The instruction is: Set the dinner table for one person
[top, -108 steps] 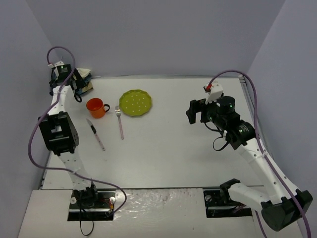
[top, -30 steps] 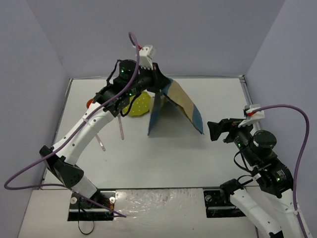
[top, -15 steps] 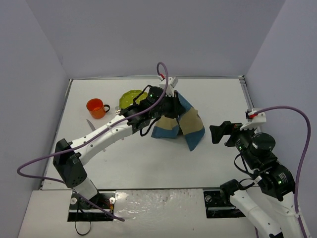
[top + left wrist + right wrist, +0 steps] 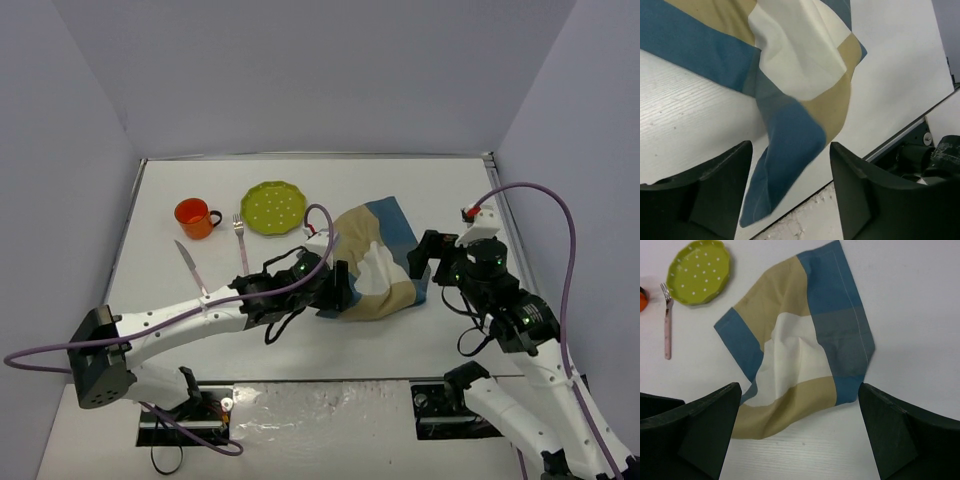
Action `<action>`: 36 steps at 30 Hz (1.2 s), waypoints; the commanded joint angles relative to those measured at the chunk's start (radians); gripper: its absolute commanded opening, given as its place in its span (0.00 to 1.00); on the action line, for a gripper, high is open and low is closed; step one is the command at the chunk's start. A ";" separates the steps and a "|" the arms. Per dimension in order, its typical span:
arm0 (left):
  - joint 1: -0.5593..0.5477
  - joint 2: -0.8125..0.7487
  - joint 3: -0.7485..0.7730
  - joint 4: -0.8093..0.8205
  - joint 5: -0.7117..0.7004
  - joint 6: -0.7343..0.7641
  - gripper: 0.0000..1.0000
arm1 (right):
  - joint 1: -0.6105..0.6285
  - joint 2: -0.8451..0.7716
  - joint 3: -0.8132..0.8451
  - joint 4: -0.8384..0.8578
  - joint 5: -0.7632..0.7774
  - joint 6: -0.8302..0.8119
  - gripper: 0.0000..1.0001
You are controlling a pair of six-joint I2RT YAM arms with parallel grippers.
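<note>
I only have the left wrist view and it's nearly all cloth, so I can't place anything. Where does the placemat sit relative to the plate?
Observer: The placemat lies rumpled on the dinner table, to the right of the green plate and apart from it.
Operator: Is the right hand gripping it?
Observer: No. The right hand is open at the placemat's right edge and grips nothing.
Operator: And the cutlery?
Observer: The fork and knife lie left of the plate, near the orange cup.
</note>
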 commanded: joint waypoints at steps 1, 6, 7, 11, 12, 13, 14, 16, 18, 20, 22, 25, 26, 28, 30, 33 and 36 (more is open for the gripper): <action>-0.016 -0.068 0.034 -0.040 -0.052 -0.005 0.72 | 0.002 0.083 -0.020 0.046 0.013 0.041 1.00; 0.051 -0.114 0.079 -0.117 -0.111 0.081 0.97 | 0.002 0.148 -0.049 0.044 0.031 0.077 1.00; 0.075 -0.114 0.080 -0.118 -0.106 0.087 0.97 | 0.001 0.159 -0.054 0.044 0.044 0.083 1.00; 0.230 -0.046 0.086 -0.093 -0.047 0.106 0.97 | -0.015 0.214 -0.088 0.049 0.075 0.128 1.00; 0.250 -0.028 0.091 -0.076 -0.032 0.112 0.97 | -0.021 0.230 -0.097 0.051 0.089 0.133 1.00; 0.290 0.012 0.104 -0.060 -0.019 0.118 0.97 | -0.033 0.253 -0.101 0.052 0.097 0.141 1.00; 0.324 0.057 0.115 -0.052 -0.008 0.125 0.97 | -0.050 0.271 -0.105 0.053 0.095 0.147 0.99; 0.365 0.131 0.151 -0.031 0.020 0.147 0.97 | -0.083 0.292 -0.121 0.068 0.058 0.154 0.98; 0.398 0.226 0.190 -0.031 0.022 0.171 0.97 | -0.130 0.306 -0.138 0.089 0.005 0.161 0.97; 0.428 0.309 0.218 -0.032 0.020 0.175 0.97 | -0.176 0.316 -0.160 0.100 -0.033 0.168 0.97; 0.450 0.371 0.232 -0.021 0.032 0.166 0.97 | -0.195 0.323 -0.174 0.105 -0.037 0.181 0.97; 0.471 0.466 0.256 0.008 0.050 0.167 0.97 | -0.211 0.340 -0.201 0.115 -0.024 0.230 0.97; 0.473 0.486 0.266 0.011 0.048 0.172 0.97 | -0.211 0.346 -0.207 0.121 -0.024 0.242 0.97; 0.479 0.534 0.298 0.011 0.042 0.179 0.97 | -0.216 0.367 -0.230 0.135 -0.026 0.265 0.97; 0.489 0.570 0.324 0.007 0.041 0.181 0.96 | -0.221 0.389 -0.249 0.155 -0.022 0.304 0.97; 0.499 0.597 0.339 0.017 0.044 0.183 0.92 | -0.227 0.408 -0.282 0.169 -0.003 0.351 0.97; 0.501 0.623 0.347 0.016 0.048 0.188 0.86 | -0.235 0.417 -0.321 0.187 0.008 0.392 0.97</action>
